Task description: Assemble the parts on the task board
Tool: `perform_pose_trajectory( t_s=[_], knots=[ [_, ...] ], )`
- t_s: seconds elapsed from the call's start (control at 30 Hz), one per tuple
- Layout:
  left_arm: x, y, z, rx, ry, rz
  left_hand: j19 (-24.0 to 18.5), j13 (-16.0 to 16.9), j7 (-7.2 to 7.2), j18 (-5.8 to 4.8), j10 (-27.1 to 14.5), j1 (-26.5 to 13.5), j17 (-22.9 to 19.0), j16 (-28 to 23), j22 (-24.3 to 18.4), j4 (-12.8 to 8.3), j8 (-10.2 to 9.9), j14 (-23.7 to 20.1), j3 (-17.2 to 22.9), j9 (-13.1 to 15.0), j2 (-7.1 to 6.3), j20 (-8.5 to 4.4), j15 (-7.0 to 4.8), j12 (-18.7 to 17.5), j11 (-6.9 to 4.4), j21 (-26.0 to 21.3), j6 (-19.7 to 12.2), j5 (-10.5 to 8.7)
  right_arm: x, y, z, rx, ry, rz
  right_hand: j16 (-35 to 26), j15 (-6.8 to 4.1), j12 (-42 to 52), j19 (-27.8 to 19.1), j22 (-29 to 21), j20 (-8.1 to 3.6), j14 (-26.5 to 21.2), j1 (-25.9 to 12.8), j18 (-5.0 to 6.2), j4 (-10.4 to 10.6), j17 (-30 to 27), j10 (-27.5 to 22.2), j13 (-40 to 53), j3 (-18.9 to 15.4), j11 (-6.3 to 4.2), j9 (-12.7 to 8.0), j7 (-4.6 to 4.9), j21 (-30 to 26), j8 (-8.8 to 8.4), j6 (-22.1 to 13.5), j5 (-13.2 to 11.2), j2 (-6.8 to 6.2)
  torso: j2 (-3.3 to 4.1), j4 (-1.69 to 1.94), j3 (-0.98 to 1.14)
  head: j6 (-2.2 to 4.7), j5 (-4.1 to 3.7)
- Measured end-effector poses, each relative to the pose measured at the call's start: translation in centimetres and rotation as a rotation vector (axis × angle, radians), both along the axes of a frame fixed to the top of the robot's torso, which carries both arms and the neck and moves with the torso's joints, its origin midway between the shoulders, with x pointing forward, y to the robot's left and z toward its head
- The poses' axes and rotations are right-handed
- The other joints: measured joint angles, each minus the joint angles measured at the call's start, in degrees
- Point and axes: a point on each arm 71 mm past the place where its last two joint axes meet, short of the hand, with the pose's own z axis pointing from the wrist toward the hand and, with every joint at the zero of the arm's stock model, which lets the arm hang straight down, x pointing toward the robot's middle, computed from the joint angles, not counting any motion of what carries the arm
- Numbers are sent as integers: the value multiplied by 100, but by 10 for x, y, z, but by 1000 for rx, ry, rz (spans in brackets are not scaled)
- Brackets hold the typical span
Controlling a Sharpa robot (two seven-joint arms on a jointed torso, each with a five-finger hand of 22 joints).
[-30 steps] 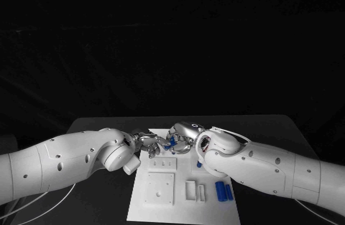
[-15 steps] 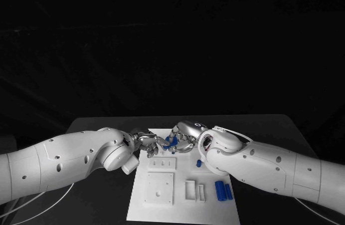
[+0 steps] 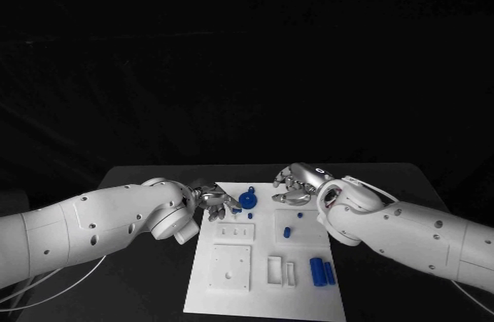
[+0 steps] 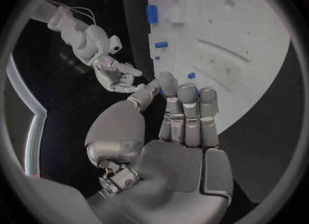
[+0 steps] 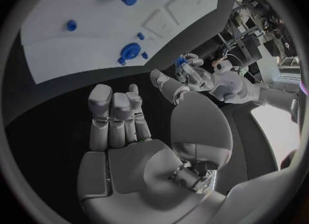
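Left hand (image 3: 216, 202): at the far left corner of the task board, fingers curled in together; a small blue piece (image 5: 181, 61) sits at the fingertips in the right wrist view, seemingly pinched.
Task board (image 3: 232, 297): white plate lying flat in the middle of the black surface (image 3: 144, 183).
Round blue part (image 3: 249, 198): near the board's far edge, between the two hands, touching neither.
Small blue part (image 3: 287, 231): on the board, nearer the robot than the round one.
Two blue cylinders (image 3: 321, 272): side by side near the board's right edge.
Right hand (image 3: 295, 186): at the board's far right corner, fingers loosely bent and apart, holding nothing.
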Motion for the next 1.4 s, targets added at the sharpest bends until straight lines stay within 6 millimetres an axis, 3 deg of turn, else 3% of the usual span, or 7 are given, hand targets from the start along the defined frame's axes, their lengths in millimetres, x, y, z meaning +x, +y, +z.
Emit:
perform_pose_trajectory(
  t_s=[0.13,0.3,0.53,0.8,1.07,1.13,1.4],
  knots=[
    [5,-4,0,70,-30,-10,0,31,5,0,21,0,13,61,11,0,-18,26,0,1,0,0,-24,76,-18,21,14,83,8,-26,12,32,-30,-65,-18,0,0,0,0,0,0,0,-1,42,0,0,-11,-42,0,0,7,0,0,-8,25,0,-3,-5,0,-28,26],
    [9,-13,-4,149,-58,-32,0,55,1,0,27,0,15,111,18,-18,-46,54,17,2,0,0,-33,111,-30,65,22,192,10,-37,14,72,-32,-95,-27,0,0,-1,0,1,0,0,-1,48,0,0,-22,-48,0,0,8,-22,0,-9,79,0,4,-21,2,-61,42],
    [11,-16,-16,235,-65,-48,-1,80,0,0,21,-1,31,156,26,-23,-62,55,21,3,-1,0,-33,190,-36,101,23,194,12,-39,20,121,-39,-109,-27,0,0,-1,0,2,0,0,-2,63,0,0,-31,-64,0,7,17,-22,0,-19,125,0,11,-25,8,-109,49],
    [11,-19,-25,291,-60,-67,50,163,3,1,39,-66,70,312,65,-51,-37,76,34,10,2,-11,-36,379,-60,134,29,434,16,-37,25,144,-51,-114,-27,0,1,-10,0,11,0,0,-4,79,0,0,-44,-79,-1,11,25,-22,30,-46,218,0,10,-8,0,-175,55],
    [12,-21,-34,322,-50,-79,71,205,-3,1,38,-138,70,400,100,-53,-37,75,37,142,18,-32,-73,484,-62,150,37,532,17,-35,27,155,-57,-112,-27,0,1,-10,0,12,0,0,-6,79,0,0,-51,-79,-1,12,26,-22,30,-48,254,0,10,-9,-9,-214,73],
    [12,-22,-36,327,-49,-80,71,205,-3,1,38,-171,70,400,100,-53,-38,69,37,389,10,-32,-80,485,-62,150,37,549,17,-34,27,156,-58,-110,-27,0,2,-10,1,13,0,0,-6,86,0,0,-51,-87,-1,12,26,-22,30,-48,279,0,10,-13,-10,-221,74],
    [13,-20,-45,346,-41,-78,71,211,-3,1,37,-199,69,400,106,-71,-40,64,54,393,-18,-32,-86,507,-62,150,38,570,17,-33,27,159,-59,-108,-27,-1,4,-11,0,14,0,0,-6,95,0,0,-56,-96,-1,12,22,-22,30,-54,279,0,11,-20,-10,-249,74]
  ],
)
